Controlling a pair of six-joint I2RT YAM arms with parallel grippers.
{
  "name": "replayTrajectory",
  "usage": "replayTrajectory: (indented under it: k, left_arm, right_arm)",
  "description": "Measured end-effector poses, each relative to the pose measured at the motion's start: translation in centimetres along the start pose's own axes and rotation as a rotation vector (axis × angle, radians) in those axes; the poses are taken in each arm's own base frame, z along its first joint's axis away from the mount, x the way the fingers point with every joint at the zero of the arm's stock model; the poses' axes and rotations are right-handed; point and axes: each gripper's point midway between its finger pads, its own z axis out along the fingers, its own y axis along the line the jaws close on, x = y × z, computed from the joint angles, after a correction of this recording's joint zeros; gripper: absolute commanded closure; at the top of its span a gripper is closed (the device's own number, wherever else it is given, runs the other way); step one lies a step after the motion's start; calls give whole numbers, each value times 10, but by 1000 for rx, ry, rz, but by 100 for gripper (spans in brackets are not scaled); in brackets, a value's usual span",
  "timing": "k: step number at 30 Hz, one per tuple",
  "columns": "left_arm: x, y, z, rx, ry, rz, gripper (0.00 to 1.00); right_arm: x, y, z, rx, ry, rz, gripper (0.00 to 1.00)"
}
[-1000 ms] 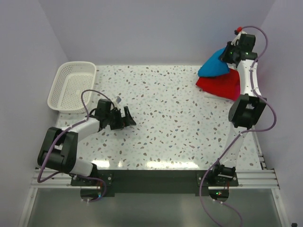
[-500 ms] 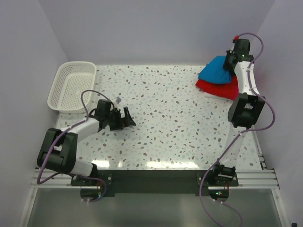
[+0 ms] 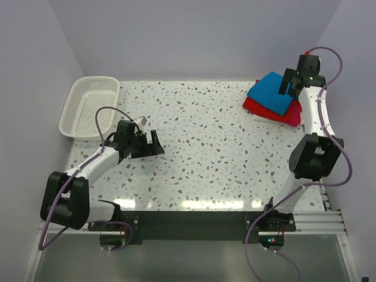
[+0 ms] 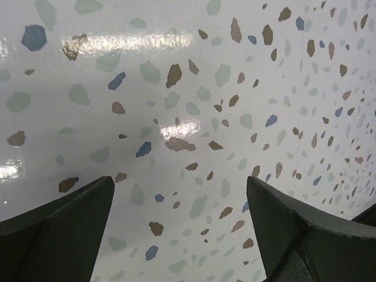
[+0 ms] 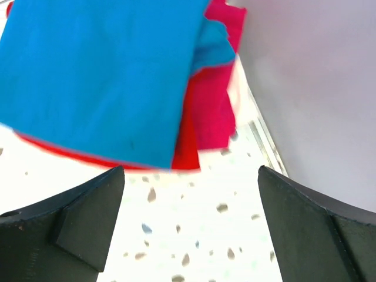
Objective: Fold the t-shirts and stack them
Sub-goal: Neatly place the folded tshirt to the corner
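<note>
A folded bright blue t-shirt [image 3: 272,91] lies on top of a red t-shirt [image 3: 262,108] at the table's far right corner. In the right wrist view the blue t-shirt [image 5: 100,70] covers most of the red t-shirt [image 5: 187,153], and a magenta-pink t-shirt [image 5: 214,111] shows at the pile's right side. My right gripper [image 3: 291,83] hovers over the pile's far right edge, open and holding nothing [image 5: 191,169]. My left gripper [image 3: 155,144] rests open over bare table at the left, nothing between its fingers [image 4: 180,179].
A white mesh basket [image 3: 94,79] stands at the far left corner. The side wall [image 5: 317,88] rises close beside the shirt pile on the right. Speckled tabletop [image 3: 205,147] stretches between the arms.
My right gripper has opened and let go of the blue t-shirt, which now lies flat on the red one. The right arm drew back to the right. The left arm shifted slightly.
</note>
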Motion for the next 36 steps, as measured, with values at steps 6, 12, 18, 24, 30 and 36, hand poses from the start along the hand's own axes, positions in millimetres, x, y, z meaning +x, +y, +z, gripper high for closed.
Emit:
replayTrajectory:
  k: [6, 12, 18, 24, 30, 36]
  left_arm:
    - [-30, -12, -27, -14, -124, 46, 0]
    - [-46, -17, -52, -33, -215, 63, 0]
    - [-56, -17, -74, -71, -293, 69, 0]
    - [-70, -20, -95, -96, -371, 75, 0]
    - [-70, -21, -107, -112, -387, 75, 0]
    - [-69, -23, -116, -107, -402, 78, 0]
  right_arm:
    - [15, -20, -91, -69, -110, 64, 1]
    - [65, 14, -149, -255, -139, 67, 1]
    - [156, 87, -181, -512, -7, -39, 1]
    - [224, 99, -194, -587, 102, -42, 1]
    - [234, 100, -202, -613, 103, -34, 1]
    - [233, 99, -205, -619, 90, -39, 1]
